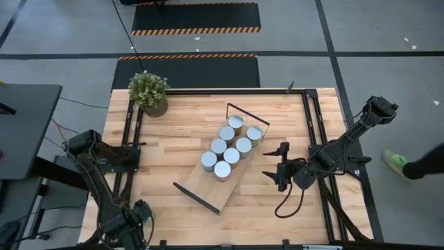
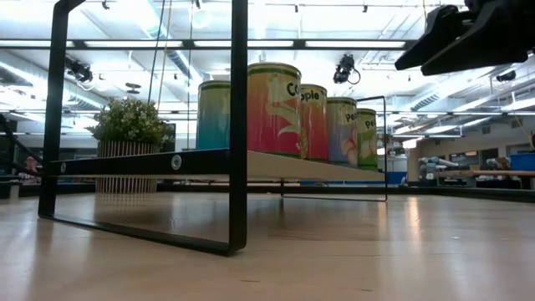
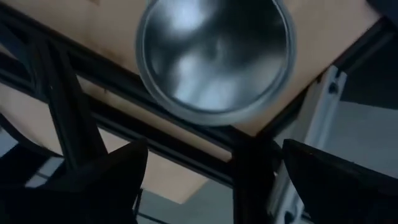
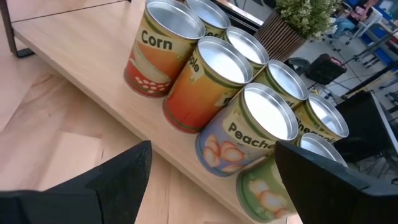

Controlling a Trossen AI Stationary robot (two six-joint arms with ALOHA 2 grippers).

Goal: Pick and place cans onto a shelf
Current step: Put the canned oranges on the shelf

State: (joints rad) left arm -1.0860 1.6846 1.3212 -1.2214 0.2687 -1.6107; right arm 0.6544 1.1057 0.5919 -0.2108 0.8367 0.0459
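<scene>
Just ahead of the right gripper point(image 1: 281, 167), whose fingers stand apart with nothing between them, the cans point(image 1: 232, 156) stand packed in two rows on the shelf point(image 1: 208, 191). The gripper hovers beside the shelf's long edge, close to the nearest row but touching none of it. The end of the shelf farther from the gripper is bare board.

These look like rigid tins with paper labels and shiny rimmed tops. They are probably stiff enough to squeeze firmly, but round and smooth, so likely to slip or roll if pinched off-centre. The best hold would be across the middle of the side wall, fingers level. They stand so tight together that a finger would hardly fit between neighbours, and a nudge to one could push the rest. Their weight cannot be told from here. All the tops appear sealed, so nothing of their contents shows beyond labels reading corn, pineapple and peach.

The left gripper point(image 1: 139, 219) moves at the table's point(image 1: 173, 125) near corner, well apart from the shelf, fingers spread. A shiny round disc point(image 3: 214, 56) shows ahead of it, ungripped; what it is I cannot tell
</scene>
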